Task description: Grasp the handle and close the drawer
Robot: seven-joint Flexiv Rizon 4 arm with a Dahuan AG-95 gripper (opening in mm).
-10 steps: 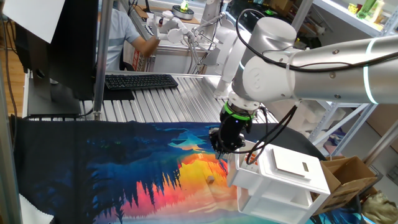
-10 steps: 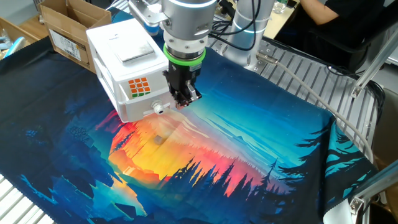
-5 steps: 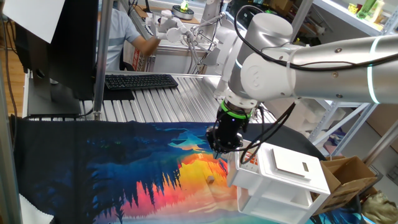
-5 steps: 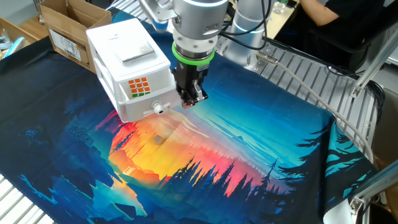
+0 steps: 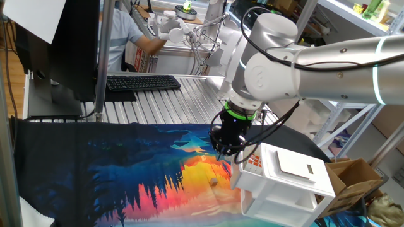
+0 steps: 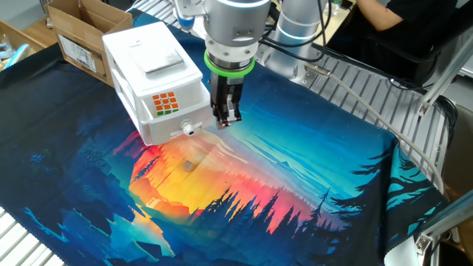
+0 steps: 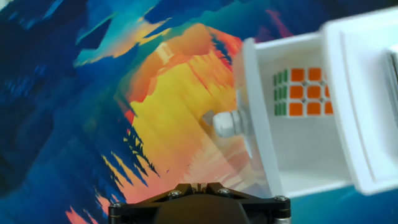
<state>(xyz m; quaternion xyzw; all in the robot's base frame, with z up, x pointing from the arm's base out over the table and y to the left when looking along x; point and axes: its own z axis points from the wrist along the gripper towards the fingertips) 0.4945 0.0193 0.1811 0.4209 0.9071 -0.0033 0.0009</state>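
Note:
The white cabinet [image 6: 148, 59] stands on the colourful mat. Its top drawer [image 6: 174, 111] is pulled out, with red-orange squares [image 6: 165, 102] inside. The handle [image 6: 190, 128], a small round knob, sticks out of the drawer's front panel. My gripper [image 6: 227, 118] hangs just beside the drawer front, high over the mat, fingers together and empty. In the hand view the handle [image 7: 227, 123] lies ahead of my gripper [image 7: 199, 185] and slightly right, not touched; the drawer [image 7: 298, 143] is at the right. In the one fixed view my gripper [image 5: 226, 149] is left of the cabinet [image 5: 287, 183].
A small beige object [image 6: 188, 166] lies on the mat [image 6: 281, 185] in front of the drawer. A cardboard box [image 6: 81, 33] sits behind the cabinet. A keyboard [image 5: 142, 82] and a person are at the metal table's far side.
My gripper has shifted a little away from the drawer front and the wrist has turned. The drawer has not moved.

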